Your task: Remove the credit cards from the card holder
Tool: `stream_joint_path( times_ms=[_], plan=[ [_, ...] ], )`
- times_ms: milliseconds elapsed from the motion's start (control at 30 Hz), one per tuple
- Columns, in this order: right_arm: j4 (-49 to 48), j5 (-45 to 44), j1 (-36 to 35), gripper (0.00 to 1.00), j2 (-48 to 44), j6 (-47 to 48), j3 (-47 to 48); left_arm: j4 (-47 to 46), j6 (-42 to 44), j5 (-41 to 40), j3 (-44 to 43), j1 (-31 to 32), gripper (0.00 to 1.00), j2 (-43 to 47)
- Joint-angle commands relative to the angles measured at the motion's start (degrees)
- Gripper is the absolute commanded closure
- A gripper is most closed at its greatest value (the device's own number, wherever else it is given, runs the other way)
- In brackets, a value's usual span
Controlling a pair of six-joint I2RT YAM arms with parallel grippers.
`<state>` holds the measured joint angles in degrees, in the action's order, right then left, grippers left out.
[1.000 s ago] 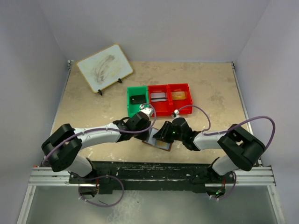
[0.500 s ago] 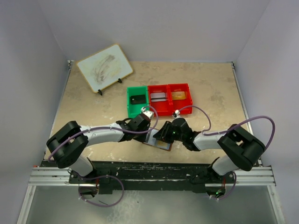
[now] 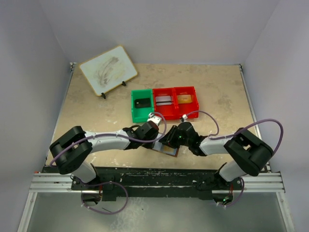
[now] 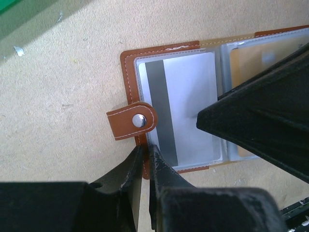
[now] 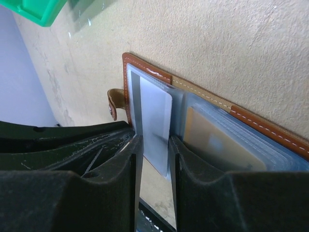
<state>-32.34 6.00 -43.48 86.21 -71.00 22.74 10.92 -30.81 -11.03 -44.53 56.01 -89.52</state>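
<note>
The brown leather card holder (image 4: 126, 63) lies open on the table; it also shows in the top view (image 3: 169, 150) and the right wrist view (image 5: 145, 66). Its clear sleeves hold a white card with a grey stripe (image 4: 190, 101) on the left and an orange card (image 4: 246, 60) on the right. My left gripper (image 4: 144, 157) is shut on the holder's left leather edge, just below the snap tab (image 4: 131, 121). My right gripper (image 5: 154, 150) is narrowly open, its fingers on either side of the white card's (image 5: 155, 116) end, beside the orange card (image 5: 217, 145).
A green bin (image 3: 141, 105) and two red bins (image 3: 164, 103) stand just behind the grippers, each with a card-like item inside. A tilted whiteboard (image 3: 108, 70) stands at the back left. The table's front edge is just in front of the holder.
My left gripper has moved down onto the holder's left edge. The right gripper has stayed over the holder.
</note>
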Motion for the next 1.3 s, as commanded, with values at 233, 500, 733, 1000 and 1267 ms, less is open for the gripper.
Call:
stream_joint_path(
  times_ms=[233, 500, 733, 1000, 1267],
  plan=[
    [-9.6, 1.7, -0.1, 0.81, 2.0, 1.3, -2.3, -1.1, -1.9, 1.3, 2.0, 2.1, 0.96, -1.1],
    [-10.9, 3.1, -0.1, 1.00, 0.5, 0.8, -4.3, 0.1, -1.9, -0.2, 1.5, 2.1, 0.96, -0.7],
    [-11.3, 4.7, 1.1, 1.00, -3.7, 2.3, -7.8, 0.2, -3.1, -2.0, 1.7, 2.1, 0.98, -2.4],
    [-10.5, 4.6, 1.8, 0.99, -5.6, 0.9, -10.9, 0.9, -3.3, -3.3, 1.5, 2.6, 0.99, -2.8],
    [-10.5, 4.5, 2.4, 0.99, -6.2, -0.1, -12.1, 1.7, -3.6, -3.6, 0.7, 3.0, 1.00, -2.6]
  ],
)
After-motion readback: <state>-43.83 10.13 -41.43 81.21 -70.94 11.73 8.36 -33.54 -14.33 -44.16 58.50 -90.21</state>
